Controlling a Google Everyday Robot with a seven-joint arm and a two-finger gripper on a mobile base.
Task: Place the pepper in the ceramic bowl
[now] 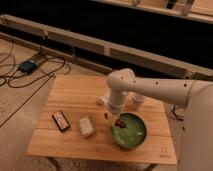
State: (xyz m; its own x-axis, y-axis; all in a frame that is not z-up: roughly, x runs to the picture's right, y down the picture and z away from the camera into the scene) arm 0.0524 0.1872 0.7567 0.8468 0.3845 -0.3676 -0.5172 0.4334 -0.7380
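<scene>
The ceramic bowl (131, 134), green inside with a dark rim, stands on the right front of the wooden table (75, 95). My gripper (117, 120) hangs from the white arm over the bowl's left rim. It is opening to let go of the pepper (120, 123), a small dark red piece that shows at the fingertips just above the inside of the bowl.
A flat black card (61, 120) lies at the front left, with a pale block (86, 126) beside it. A white cup (137, 101) stands behind the bowl, partly hidden by the arm. A pale object (104, 99) lies behind the gripper. Cables and a box (27, 65) lie on the floor to the left.
</scene>
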